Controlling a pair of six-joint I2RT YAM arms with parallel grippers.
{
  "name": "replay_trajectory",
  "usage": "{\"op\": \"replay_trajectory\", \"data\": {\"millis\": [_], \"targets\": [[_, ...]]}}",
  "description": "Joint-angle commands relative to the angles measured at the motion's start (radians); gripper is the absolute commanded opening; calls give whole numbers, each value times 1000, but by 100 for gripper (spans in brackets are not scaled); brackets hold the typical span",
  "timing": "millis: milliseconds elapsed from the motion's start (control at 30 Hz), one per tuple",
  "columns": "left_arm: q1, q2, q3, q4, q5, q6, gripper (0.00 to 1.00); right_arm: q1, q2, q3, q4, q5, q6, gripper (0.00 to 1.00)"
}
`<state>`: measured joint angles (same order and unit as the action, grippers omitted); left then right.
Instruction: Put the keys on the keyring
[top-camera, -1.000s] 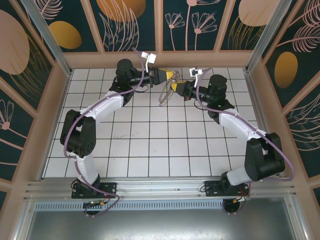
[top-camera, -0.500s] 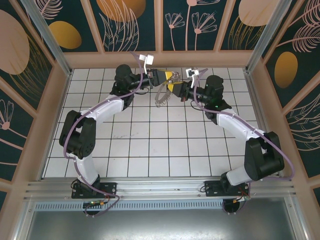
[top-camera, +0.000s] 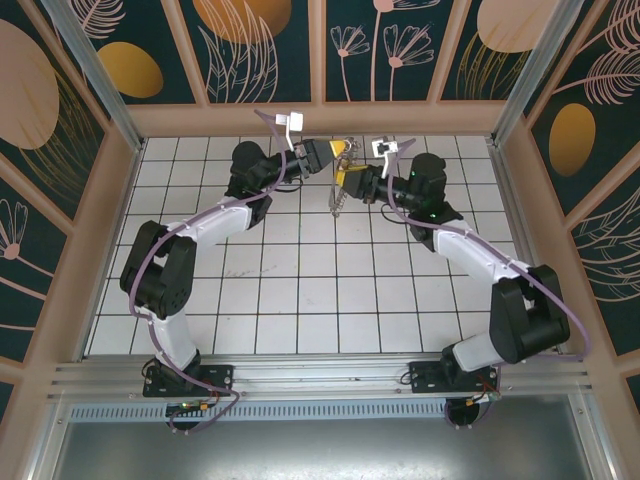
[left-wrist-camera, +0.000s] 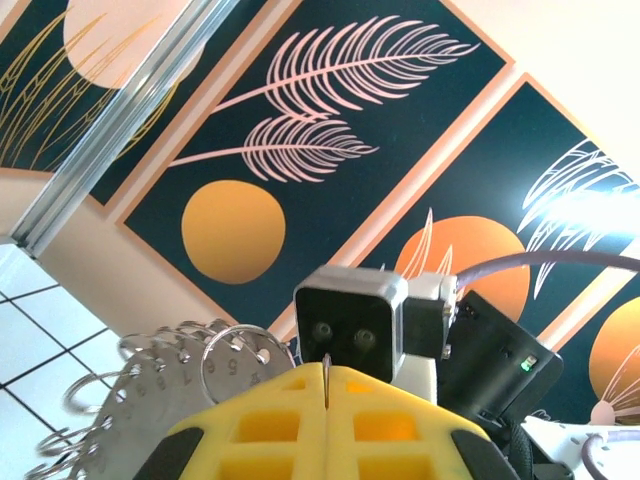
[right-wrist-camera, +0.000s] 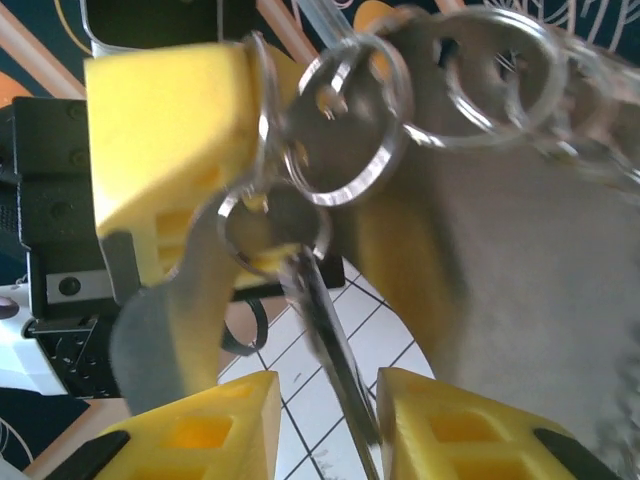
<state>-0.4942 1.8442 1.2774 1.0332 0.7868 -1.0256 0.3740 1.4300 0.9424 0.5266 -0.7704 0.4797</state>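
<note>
Overhead, the left gripper and the right gripper are seen tip to tip near the far edge of the white tiled table. Both are raised above it, and the keyring dangles between them as a thin metallic bunch. From the left wrist, the left gripper's yellow fingers are seen pressed together, with a thin wire of the keyring pinched in the seam between them. Split rings and a grey plate stamped with small numbers are gathered just to the left of those fingers. From the right wrist, the right gripper's fingers are seen spread, and a slim, blurred key hangs down into the gap. Whether either finger touches it cannot be told. The key is hung from a small ring just above, and larger rings are bunched there beside the left gripper's yellow finger. The grey plate is seen blurred to the right of them.
</note>
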Motion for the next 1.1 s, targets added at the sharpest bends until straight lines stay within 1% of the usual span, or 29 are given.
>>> {"op": "replay_trajectory", "data": {"millis": [0, 167, 300, 367, 567, 667, 800, 1067], "targets": [[-7, -27, -10, 99, -47, -20, 0, -37, -113, -45, 0, 38, 37, 33], [-6, -19, -16, 105, -55, -27, 0, -51, -202, -56, 11, 94, 86, 35], [-7, -19, -21, 106, -56, -28, 0, -54, -202, -24, 38, 163, 162, 36], [-7, -19, -25, 107, -55, -28, 0, -59, -181, -6, 72, 175, 214, 36], [-10, -19, -30, 105, -59, -27, 0, -66, -80, 30, 249, 109, 380, 36], [-10, -19, -29, 105, -57, -27, 0, -66, -49, 35, 314, 93, 435, 36], [-10, -19, -27, 105, -57, -27, 0, -65, -29, 37, 356, 84, 466, 36], [-14, -12, -20, 105, -53, -28, 0, -52, -10, 48, 365, 78, 468, 33]]}}
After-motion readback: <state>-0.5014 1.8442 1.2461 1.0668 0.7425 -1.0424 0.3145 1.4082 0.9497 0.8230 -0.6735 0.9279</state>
